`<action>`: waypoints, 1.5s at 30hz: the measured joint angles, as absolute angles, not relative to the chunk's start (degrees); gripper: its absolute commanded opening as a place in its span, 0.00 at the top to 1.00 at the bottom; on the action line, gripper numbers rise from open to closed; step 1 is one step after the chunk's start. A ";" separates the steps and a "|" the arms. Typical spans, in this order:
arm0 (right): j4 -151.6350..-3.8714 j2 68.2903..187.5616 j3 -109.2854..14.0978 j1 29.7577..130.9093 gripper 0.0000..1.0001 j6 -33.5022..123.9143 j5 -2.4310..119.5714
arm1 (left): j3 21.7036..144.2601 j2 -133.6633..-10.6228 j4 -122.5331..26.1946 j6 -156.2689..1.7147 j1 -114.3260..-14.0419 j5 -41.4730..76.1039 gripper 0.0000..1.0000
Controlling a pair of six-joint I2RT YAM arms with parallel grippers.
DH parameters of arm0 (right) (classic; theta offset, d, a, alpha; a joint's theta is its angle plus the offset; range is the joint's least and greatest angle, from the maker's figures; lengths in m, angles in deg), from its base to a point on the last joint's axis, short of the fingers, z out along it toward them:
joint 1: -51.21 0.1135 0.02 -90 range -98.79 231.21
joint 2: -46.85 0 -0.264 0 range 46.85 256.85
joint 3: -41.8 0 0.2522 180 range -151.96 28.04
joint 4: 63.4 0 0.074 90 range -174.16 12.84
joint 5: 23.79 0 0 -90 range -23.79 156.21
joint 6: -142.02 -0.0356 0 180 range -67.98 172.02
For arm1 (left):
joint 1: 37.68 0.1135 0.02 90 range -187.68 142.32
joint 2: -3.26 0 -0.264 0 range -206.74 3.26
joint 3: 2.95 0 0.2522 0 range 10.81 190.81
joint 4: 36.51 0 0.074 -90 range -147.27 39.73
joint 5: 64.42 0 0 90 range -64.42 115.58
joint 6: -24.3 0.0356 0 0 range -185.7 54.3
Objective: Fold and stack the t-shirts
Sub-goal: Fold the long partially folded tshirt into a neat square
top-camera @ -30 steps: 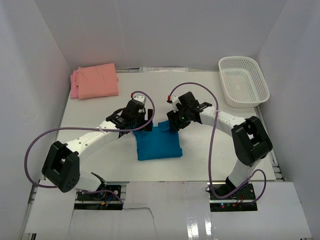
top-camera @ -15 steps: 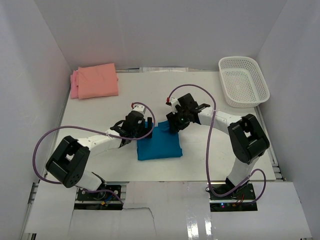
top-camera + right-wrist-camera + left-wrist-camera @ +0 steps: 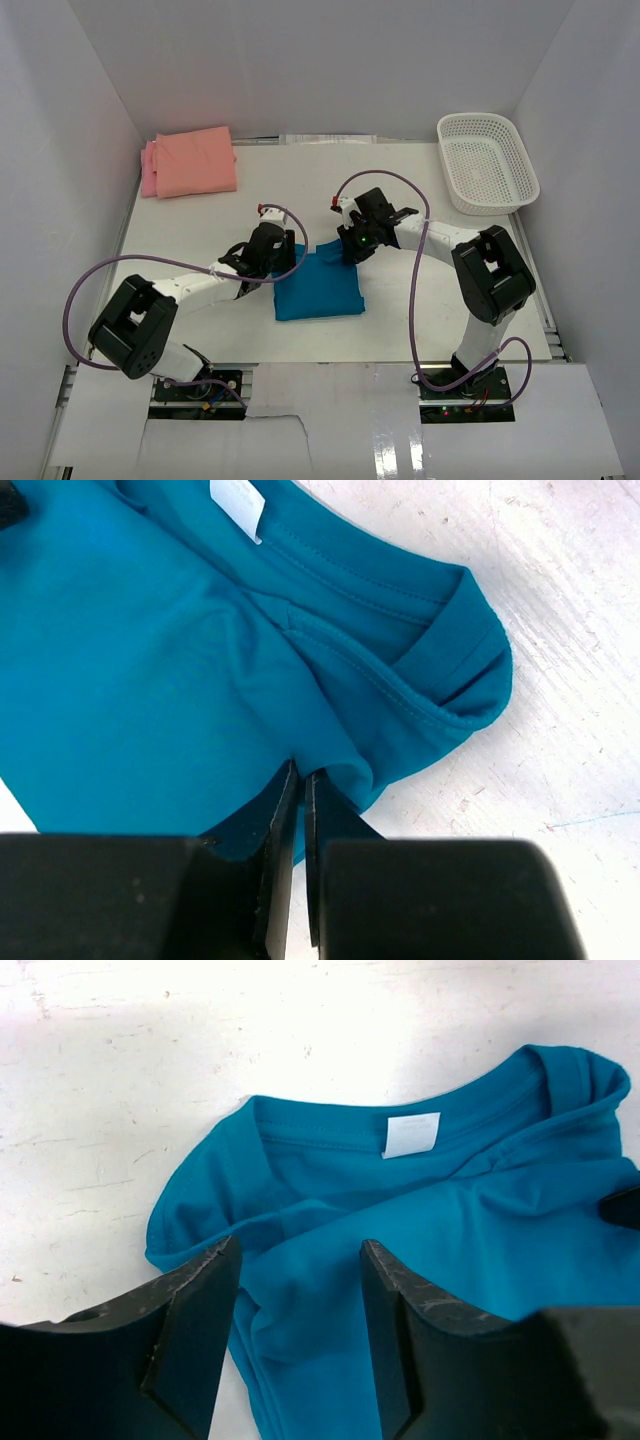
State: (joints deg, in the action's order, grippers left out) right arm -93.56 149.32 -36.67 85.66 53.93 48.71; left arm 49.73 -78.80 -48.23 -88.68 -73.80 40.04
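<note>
I see the teal-blue t-shirt (image 3: 320, 295) lying folded on the desk (image 3: 400, 320) at the near middle, between the two arms, its white neck label (image 3: 411, 1134) facing up. My left gripper (image 3: 298, 1260) is spread at the shirt's far-left corner, with teal cloth in the gap. My right gripper (image 3: 297, 772) is pressed together, pinching a pucker of the shirt's far-right edge. The folded salmon-orange t-shirt (image 3: 197, 160) lies on the pink t-shirt (image 3: 148, 170) at the far left.
</note>
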 measured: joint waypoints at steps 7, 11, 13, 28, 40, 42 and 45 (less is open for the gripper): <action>-93.58 149.32 -36.67 85.29 0.92 53.91 48.41 | 48.77 -78.78 -48.14 -88.64 -73.80 40.63 0.41; -93.58 149.32 -36.67 85.14 0.92 53.89 48.36 | 48.64 -78.08 -48.58 -88.81 -73.80 40.87 0.41; -93.58 149.32 -36.67 85.05 0.92 53.89 48.26 | 48.00 -76.66 -48.45 -89.10 -73.80 40.82 0.54; -93.58 149.32 -36.69 84.75 0.91 53.76 48.04 | 46.30 -74.30 -48.60 -89.58 -73.78 40.32 0.38; -93.58 149.32 -36.69 84.53 0.89 53.69 48.02 | 44.83 -74.30 -47.77 -89.49 -72.78 39.16 0.53; -93.58 149.32 -36.69 84.48 0.89 53.69 47.99 | 44.46 -74.32 -47.62 -89.49 -72.60 38.81 0.55; -93.58 149.32 -36.69 84.35 0.89 53.69 47.84 | 44.24 -75.06 -46.92 -89.58 -72.12 38.20 0.66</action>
State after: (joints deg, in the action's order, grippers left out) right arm -93.58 149.32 -36.69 84.35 53.69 47.84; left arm 44.24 -75.06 -46.92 -89.58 -72.12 38.20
